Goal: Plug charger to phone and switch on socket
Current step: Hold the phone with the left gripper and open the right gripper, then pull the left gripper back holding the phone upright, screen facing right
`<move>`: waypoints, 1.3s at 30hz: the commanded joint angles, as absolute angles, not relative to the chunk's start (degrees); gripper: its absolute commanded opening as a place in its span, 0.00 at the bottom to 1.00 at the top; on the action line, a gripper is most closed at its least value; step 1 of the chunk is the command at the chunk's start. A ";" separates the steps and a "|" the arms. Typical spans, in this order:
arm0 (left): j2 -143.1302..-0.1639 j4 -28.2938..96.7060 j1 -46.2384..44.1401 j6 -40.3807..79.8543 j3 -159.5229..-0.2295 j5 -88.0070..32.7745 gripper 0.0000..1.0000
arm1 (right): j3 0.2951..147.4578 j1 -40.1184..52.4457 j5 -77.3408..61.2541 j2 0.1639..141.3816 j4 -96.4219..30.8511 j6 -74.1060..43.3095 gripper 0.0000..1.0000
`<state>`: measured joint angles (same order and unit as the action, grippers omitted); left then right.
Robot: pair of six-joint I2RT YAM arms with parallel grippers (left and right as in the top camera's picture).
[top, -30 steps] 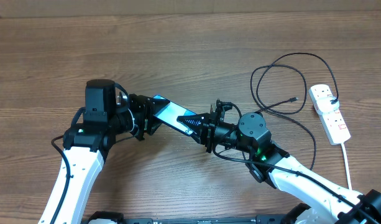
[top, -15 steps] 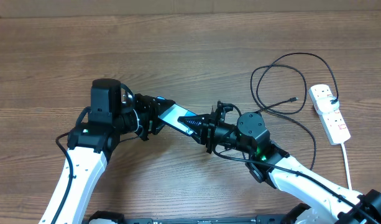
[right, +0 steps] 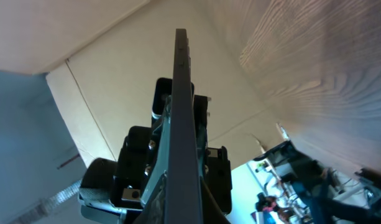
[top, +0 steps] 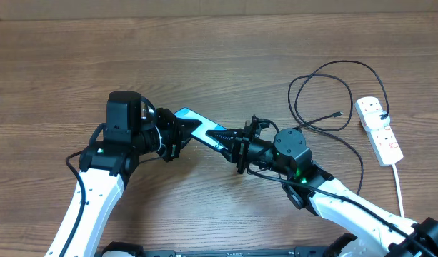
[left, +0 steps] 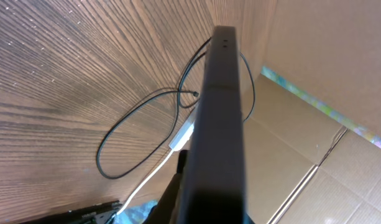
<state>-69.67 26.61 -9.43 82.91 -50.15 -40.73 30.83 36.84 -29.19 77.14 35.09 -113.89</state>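
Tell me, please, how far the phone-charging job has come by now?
Done: nothing looks finished. In hand: the left gripper and the right gripper are each shut on one end of the phone, holding it face up between them. Left: the charger lies loose on the table, its tip free, so plugging in and switching the socket remain.

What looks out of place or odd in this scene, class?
The phone is clamped face up between the left gripper and right gripper instead of lying on the table. The charger sprawls in loose loops, its small tip unplugged on the table near the socket.
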 commanded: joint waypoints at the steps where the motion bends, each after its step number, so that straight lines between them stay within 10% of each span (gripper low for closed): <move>1: -70.02 26.04 -9.78 85.25 -50.28 -39.75 0.04 | 31.18 37.56 -32.03 76.53 35.55 -113.21 0.05; 11: -70.02 24.14 -9.78 88.36 -50.28 -37.39 0.05 | 31.18 37.56 -32.01 76.53 35.51 -114.19 0.22; 21: -70.04 28.49 -9.74 81.82 -50.28 -23.70 0.04 | 31.18 37.54 -31.94 76.53 31.11 -107.77 1.00; 31: -70.02 34.54 -9.67 69.49 -50.28 -25.54 0.04 | 31.20 33.52 -12.86 76.51 13.54 -63.81 1.00; 39: -70.02 36.25 -9.67 62.02 -50.28 -28.03 0.04 | 33.58 24.95 -12.80 74.00 3.70 -60.66 1.00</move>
<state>-70.19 36.56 -9.78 67.33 -50.04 -24.97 30.96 27.86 -14.46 76.42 7.35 -66.02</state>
